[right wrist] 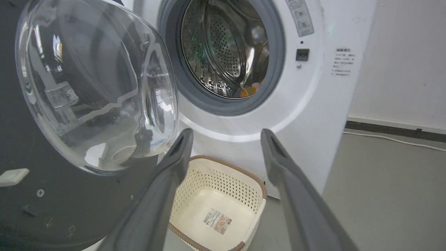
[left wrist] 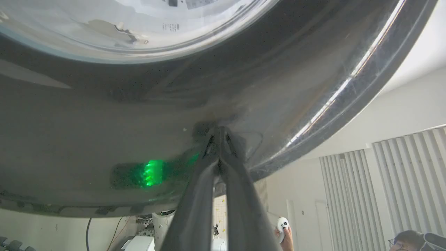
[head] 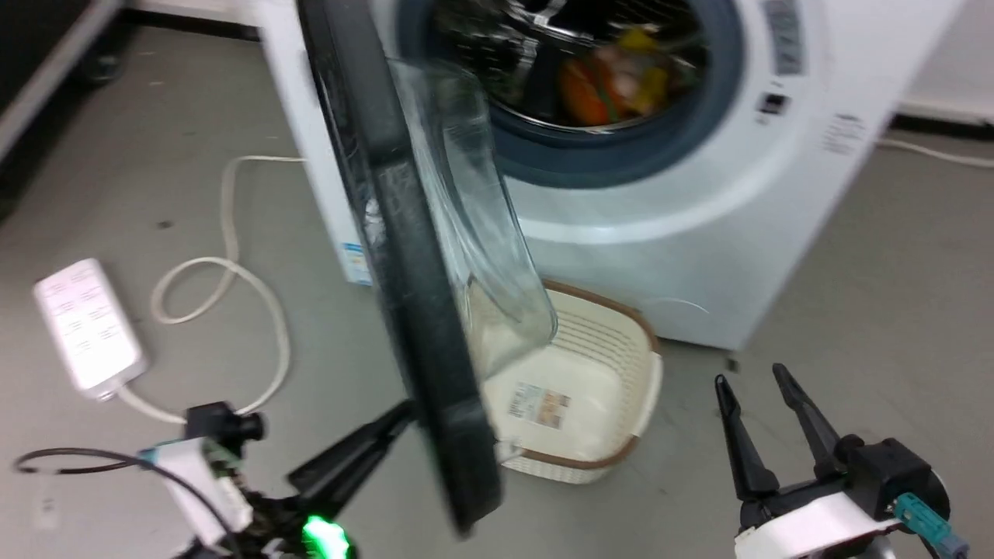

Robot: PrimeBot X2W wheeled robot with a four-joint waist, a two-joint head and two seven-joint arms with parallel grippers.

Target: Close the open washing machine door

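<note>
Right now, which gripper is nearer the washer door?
Left. The left gripper, shut, touches the door on its outer face; the right gripper is open, apart, on its glass side.

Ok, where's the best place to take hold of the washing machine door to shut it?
Probably don't grip: the glossy outer face shows no handle. Push the black rim of the washing machine door near its free edge, from the outer side, where the shut left gripper seems to touch it. The bulging glass faces the washing machine.

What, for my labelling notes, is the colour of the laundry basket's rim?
Brown, around a cream perforated basket; it shows best in the right wrist view.
</note>
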